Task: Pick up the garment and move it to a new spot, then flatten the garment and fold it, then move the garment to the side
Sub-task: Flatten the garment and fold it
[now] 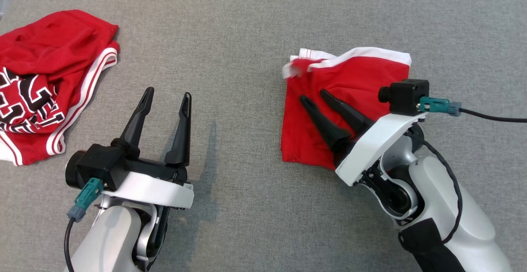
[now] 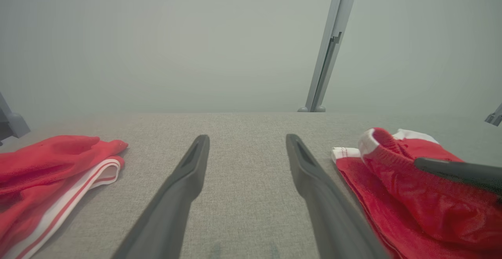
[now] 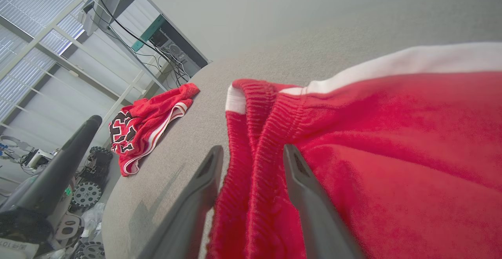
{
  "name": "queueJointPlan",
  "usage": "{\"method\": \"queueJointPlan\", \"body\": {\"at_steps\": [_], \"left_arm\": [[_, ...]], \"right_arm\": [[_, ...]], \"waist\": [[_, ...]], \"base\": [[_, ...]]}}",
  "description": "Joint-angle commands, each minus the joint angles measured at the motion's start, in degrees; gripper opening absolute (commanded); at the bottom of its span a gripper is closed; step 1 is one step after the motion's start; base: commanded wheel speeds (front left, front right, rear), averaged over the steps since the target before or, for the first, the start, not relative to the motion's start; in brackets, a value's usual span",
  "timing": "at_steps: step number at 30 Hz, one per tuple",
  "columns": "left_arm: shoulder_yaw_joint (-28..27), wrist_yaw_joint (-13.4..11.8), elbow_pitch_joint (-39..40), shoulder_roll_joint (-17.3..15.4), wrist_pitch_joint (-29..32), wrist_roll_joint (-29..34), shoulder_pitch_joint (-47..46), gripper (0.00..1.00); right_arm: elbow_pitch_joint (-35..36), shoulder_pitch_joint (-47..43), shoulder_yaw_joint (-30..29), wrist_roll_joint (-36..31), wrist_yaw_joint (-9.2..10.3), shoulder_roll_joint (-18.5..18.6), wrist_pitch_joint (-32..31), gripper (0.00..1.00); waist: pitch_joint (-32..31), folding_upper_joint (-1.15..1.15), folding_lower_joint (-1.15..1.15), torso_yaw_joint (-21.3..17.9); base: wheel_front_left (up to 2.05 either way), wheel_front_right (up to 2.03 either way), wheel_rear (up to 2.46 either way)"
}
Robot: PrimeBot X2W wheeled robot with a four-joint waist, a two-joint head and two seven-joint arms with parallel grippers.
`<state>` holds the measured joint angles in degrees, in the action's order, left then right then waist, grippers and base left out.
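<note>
The garment [image 1: 350, 78], red with a white band, lies folded on the grey cloth surface at the right [image 2: 411, 196]. My right gripper [image 1: 313, 95] hovers over its left part, fingers parted. In the right wrist view [image 3: 253, 149] a raised ridge of the red ribbed hem [image 3: 255, 133] stands between the two fingers, which do not pinch it. My left gripper [image 1: 168, 92] is open above bare surface left of the garment, holding nothing [image 2: 247, 137].
A second red garment [image 1: 49, 78] with white stripes and black-and-white lettering lies crumpled at the far left [image 2: 51, 161] [image 3: 149, 122]. Grey surface [image 1: 247, 25] spreads between the two. A metal post [image 2: 329, 47] rises beyond the far edge.
</note>
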<state>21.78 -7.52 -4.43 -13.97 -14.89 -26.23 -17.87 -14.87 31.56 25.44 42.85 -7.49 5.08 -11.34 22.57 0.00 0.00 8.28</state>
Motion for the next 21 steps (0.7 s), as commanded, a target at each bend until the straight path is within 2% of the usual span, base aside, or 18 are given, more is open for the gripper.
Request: {"method": "queueJointPlan", "body": {"at_steps": [1,6,10,16,21], "left_arm": [[-0.5,0.4,-0.2,0.0,-0.2,0.7,0.0,1.00],[-1.0,1.1,-0.6,0.3,-0.2,1.0,0.2,1.00],[-1.5,1.4,-0.8,0.4,-0.2,1.5,0.4,1.00],[-2.4,0.7,-1.3,-0.2,-0.1,1.1,1.3,1.00],[-3.3,-0.2,-0.6,-1.1,0.6,0.3,2.7,1.00]], "right_arm": [[-0.5,0.6,0.6,0.2,0.00,0.1,1.1,1.00],[0.3,0.5,2.4,0.6,0.00,0.3,3.9,1.00],[4.0,-0.9,2.2,0.7,0.00,1.7,9.1,1.00],[9.0,-5.1,-4.6,-4.0,0.00,4.6,17.5,1.00],[10.7,-10.2,-13.0,-8.2,0.00,5.7,19.8,1.00]], "waist": [[0.0,0.00,0.00,-0.1],[-0.1,0.00,0.00,-0.8],[-0.5,0.00,0.00,-1.8],[-2.3,0.00,0.00,-4.0],[-4.3,0.00,0.00,-5.9]], "base": [[0.00,0.00,0.00],[0.00,0.00,0.00],[0.00,0.00,0.00],[0.00,0.00,0.00],[0.00,0.00,0.00]]}}
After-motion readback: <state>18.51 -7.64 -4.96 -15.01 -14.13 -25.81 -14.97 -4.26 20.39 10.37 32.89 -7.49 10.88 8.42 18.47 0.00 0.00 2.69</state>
